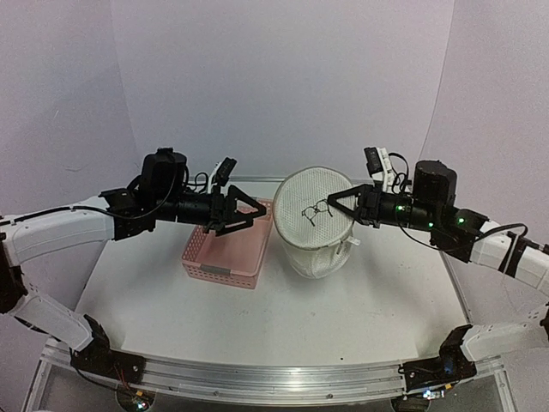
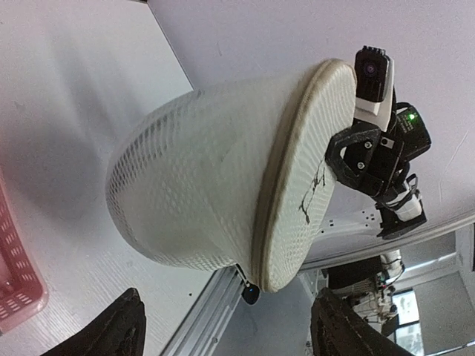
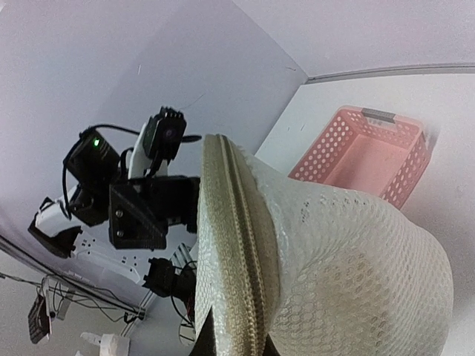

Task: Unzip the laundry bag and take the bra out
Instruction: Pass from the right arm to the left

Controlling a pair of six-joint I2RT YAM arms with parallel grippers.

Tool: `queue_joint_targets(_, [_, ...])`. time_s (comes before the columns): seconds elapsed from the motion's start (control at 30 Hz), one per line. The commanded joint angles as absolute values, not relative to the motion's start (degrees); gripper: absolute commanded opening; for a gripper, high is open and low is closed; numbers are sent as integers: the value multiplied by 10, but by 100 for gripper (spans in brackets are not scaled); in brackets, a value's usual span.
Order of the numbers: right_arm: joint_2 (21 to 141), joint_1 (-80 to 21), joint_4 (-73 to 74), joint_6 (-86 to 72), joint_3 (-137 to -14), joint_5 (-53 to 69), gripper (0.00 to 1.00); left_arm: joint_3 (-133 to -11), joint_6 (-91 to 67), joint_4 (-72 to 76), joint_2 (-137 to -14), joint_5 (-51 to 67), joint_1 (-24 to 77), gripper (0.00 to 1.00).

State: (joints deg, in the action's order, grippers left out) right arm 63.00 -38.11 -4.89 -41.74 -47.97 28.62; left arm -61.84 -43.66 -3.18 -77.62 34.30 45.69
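Pale walls close in behind and on both sides of the white table [image 1: 343, 326], and the laundry bag [image 1: 316, 225] is held up above it right of centre, toward the back. It is a white mesh drum tipped over: its lower end hangs above the tabletop, and its upper round face leans toward my overhead camera, showing the small black bra drawing [image 1: 315, 211]. A beige zipper [image 3: 236, 245] runs around the rim of that raised hoop and looks closed along the stretch I can see. I cannot make out the bra through the mesh.

My right gripper [image 1: 337, 201] comes in level from the right, and its fingers appear clamped on the upper rim of the hoop. My left gripper [image 1: 254, 213] hangs released with its fingers [image 2: 119, 330] spread wide. It points at the bag from the left and is apart from it, over the pink basket [image 1: 225, 254].

The basket stands just beside the bag's left side; I cannot tell whether they touch. White tabletop stretches from the bag forward to the metal rail [image 1: 283, 379] at the near edge. The table's right edge lies well apart from the bag, under my right arm.
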Motion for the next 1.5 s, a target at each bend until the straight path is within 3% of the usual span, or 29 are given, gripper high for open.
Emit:
queue_joint_targets(0.0, [649, -391, -183, -487, -483, 214, 0, -574, -530, 110, -731, 331, 456, 78])
queue_joint_targets(0.27, [710, -426, -276, -567, -505, 139, 0, -485, -629, 227, -699, 289, 457, 80])
queue_joint_targets(0.73, [814, -486, -404, -639, -538, 64, 0, -425, -751, 419, -748, 279, 462, 69])
queue_joint_targets(1.1, [846, -511, -443, -644, -549, 62, 0, -425, -777, 447, -772, 283, 465, 64])
queue_joint_targets(1.33, [855, -524, -458, -647, -531, 68, 0, -428, -778, 462, -782, 286, 465, 38])
queue_joint_targets(1.47, [841, -524, -459, -642, -511, 67, 0, -429, -773, 464, -782, 285, 465, 17])
